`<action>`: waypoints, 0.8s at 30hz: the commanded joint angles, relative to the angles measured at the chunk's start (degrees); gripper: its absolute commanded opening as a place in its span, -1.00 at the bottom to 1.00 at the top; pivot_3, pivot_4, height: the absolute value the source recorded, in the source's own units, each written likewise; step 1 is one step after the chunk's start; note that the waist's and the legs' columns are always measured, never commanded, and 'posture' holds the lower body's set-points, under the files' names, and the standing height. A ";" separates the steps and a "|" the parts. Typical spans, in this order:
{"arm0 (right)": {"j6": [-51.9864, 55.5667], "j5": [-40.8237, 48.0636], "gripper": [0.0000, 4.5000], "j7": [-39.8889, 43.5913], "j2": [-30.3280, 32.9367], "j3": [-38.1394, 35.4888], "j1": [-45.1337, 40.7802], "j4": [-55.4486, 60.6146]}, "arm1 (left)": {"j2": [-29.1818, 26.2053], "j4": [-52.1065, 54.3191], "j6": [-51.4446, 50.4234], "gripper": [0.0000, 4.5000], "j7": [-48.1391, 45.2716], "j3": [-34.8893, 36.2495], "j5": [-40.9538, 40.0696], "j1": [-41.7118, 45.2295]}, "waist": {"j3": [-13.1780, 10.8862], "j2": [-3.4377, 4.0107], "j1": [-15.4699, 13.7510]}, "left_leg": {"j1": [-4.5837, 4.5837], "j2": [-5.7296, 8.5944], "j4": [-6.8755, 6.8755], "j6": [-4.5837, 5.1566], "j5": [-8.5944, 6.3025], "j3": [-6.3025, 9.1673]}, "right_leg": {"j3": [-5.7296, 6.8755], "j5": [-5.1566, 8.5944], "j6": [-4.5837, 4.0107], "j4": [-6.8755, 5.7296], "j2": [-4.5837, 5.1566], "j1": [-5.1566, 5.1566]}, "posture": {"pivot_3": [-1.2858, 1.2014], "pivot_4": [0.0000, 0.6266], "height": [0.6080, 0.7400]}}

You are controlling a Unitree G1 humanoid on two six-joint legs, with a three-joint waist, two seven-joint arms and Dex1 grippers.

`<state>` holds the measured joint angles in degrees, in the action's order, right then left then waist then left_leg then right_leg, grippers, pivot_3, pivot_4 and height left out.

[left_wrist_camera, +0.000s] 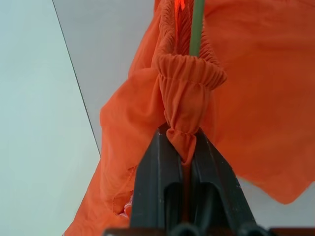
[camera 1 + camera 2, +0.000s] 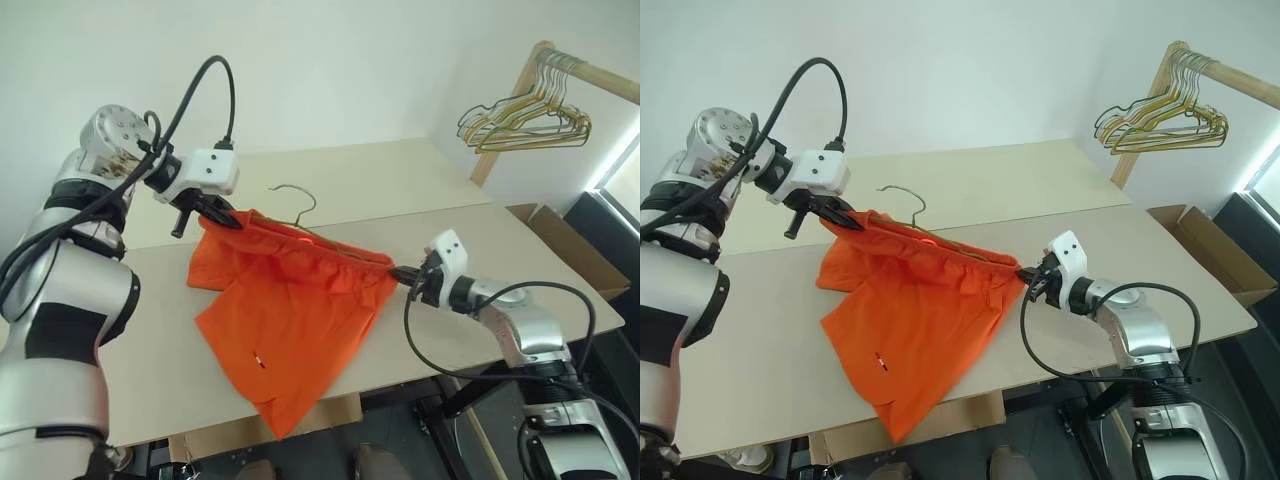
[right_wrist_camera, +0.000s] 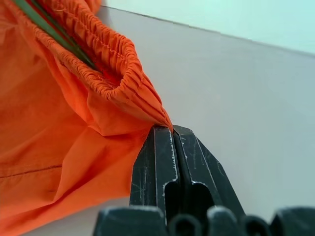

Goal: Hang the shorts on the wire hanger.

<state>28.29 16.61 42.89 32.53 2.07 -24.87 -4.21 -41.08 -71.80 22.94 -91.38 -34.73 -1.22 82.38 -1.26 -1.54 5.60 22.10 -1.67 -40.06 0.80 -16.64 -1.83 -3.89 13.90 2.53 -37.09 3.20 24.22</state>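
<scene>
The bright orange shorts (image 2: 290, 320) hang stretched above the table, held by the gathered waistband at both ends. My left gripper (image 2: 222, 216) is shut on the waistband's left end, seen up close as fabric pinched between its fingers (image 1: 162, 172). My right gripper (image 2: 405, 273) is shut on the waistband's right end (image 3: 147, 110). The thin dark wire hanger (image 2: 297, 208) sits inside the waistband, its hook rising behind the shorts; its wire shows as a green strand (image 1: 197, 27) among the gathers. The legs droop onto the table toward its front edge.
The light wooden table (image 2: 500, 240) has a seam running across it and a level rear section. A bunch of gold and grey wire hangers (image 2: 525, 120) hangs on a wooden rail at the back right. A cardboard box (image 2: 570, 245) stands beyond the table's right end.
</scene>
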 commanded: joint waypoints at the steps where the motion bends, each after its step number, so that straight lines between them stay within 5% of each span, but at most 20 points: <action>1: -2.64 -5.07 -0.98 1.52 6.26 1.11 -2.96 7.44 | -0.57 -0.93 0.36 -1.00 -0.12 3.80 3.44 -0.29 | 0.00 0.00 -0.01 | 0.00 0.00 0.00 0.00 0.00 0.00 | 0.00 0.00 0.01 0.00 0.01 0.01 | -0.02 -1.00 1.00; 16: -1.87 -16.75 -0.98 10.26 13.38 15.52 -15.94 19.08 | 4.77 -0.02 -2.53 -1.00 8.28 16.26 6.61 -5.25 | 0.00 0.00 -0.12 | 0.05 0.04 -0.04 0.03 -0.02 -0.03 | 0.06 0.00 0.02 -0.01 0.08 0.02 | -0.01 -1.00 1.00; 24: -1.06 -17.96 -0.98 8.94 9.27 14.74 -19.76 16.23 | 5.04 0.89 -0.93 -1.00 6.76 17.95 8.17 -7.55 | 0.00 0.01 -0.02 | -0.04 0.04 -0.03 0.02 -0.01 -0.04 | 0.05 0.00 0.02 -0.03 0.07 0.01 | -0.02 -1.00 1.00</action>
<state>27.64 -1.13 52.19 42.24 18.94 -42.69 11.16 -36.08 -72.36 21.32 -85.26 -18.50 6.78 74.70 -1.26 -1.53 5.58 22.06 -1.64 -40.08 0.83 -16.65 -1.86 -3.83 13.90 2.55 -37.12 3.26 24.22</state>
